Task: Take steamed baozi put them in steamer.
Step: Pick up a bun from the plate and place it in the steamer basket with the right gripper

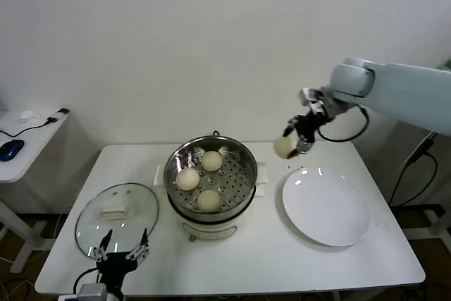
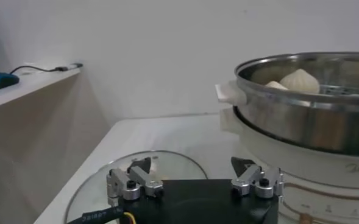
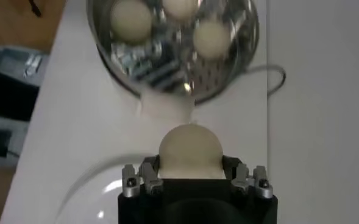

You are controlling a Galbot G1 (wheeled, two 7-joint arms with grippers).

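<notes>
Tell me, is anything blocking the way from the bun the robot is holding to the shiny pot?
Nothing visible is. The right gripper holds a round cream-white bun in the air between the flat white plate and the shiny steel steamer pot. The pot is open; its round glass lid lies on the table to the left of the pot.

Steamer cut off at frame edge
</notes>
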